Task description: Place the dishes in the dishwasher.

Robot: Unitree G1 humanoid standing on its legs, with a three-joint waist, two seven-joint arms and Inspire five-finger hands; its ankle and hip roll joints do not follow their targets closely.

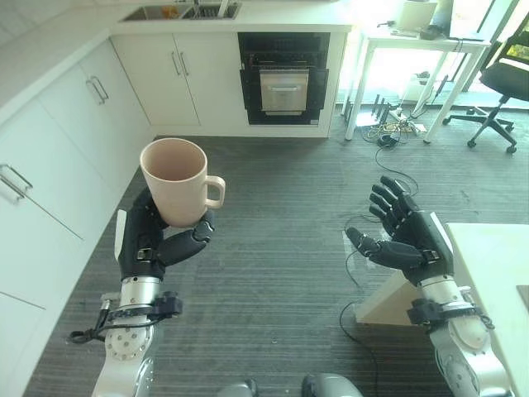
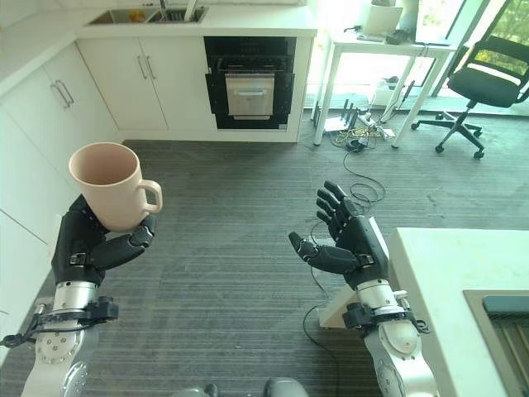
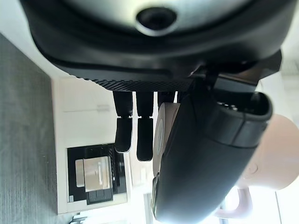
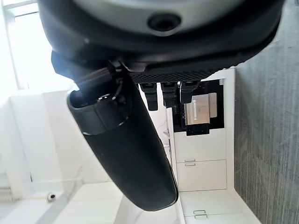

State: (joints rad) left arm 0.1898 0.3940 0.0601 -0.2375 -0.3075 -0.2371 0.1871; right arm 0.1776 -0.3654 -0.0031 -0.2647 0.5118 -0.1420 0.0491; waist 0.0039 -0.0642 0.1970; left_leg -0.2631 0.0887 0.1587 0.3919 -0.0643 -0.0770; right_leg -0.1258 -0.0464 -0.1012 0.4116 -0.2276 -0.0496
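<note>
Grey ribbed carpet (image 1: 281, 215) runs from the robot to the white cabinets (image 1: 157, 83) at the far wall, where a black dishwasher (image 1: 283, 78) stands with its door open and a sink (image 1: 178, 11) is set in the worktop above. A white desk (image 1: 413, 50) and a black office chair (image 1: 504, 83) stand to the right of it, and a white counter (image 2: 463, 289) edges in at the near right.

The left hand (image 1: 153, 240) holds a mug (image 1: 178, 180) upright above the carpet, fingers and thumb curled round its lower body, well short of the dishwasher. The right hand (image 1: 405, 236) hangs empty, fingers spread and nearly straight.

The left wrist view shows part of the mug (image 3: 275, 154) and its handle beyond the thumb. The right wrist view shows straight fingers (image 4: 168, 95) with the dishwasher beyond.

The mug is pale pink, matte, tapering downward, with its handle pointing right and an empty interior.
</note>
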